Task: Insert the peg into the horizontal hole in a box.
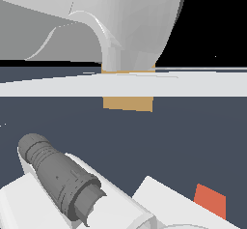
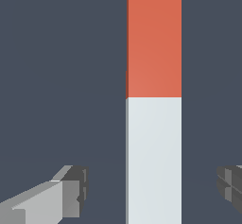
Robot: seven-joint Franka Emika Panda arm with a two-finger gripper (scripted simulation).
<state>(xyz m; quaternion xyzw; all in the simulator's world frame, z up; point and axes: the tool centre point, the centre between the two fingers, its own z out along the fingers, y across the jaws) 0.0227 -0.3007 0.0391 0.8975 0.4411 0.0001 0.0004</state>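
Peg (image 2: 154, 100) (orange-red, pale) unmarked | pincer (image 2: 151, 187) spread wide, astride pale half, not touching

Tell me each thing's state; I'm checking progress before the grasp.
Orange-red and pale grey-white square peg: lying flat on the dark floor, ungrasped.
Grey two-fingered gripper: open, fingers apart on either side of the peg's white part, not touching.
Tan rectangular box: standing, mostly hidden behind the arm; hole not visible.

Dark slate-blue floor (image 1: 58, 117) under black background (image 1: 212, 20).
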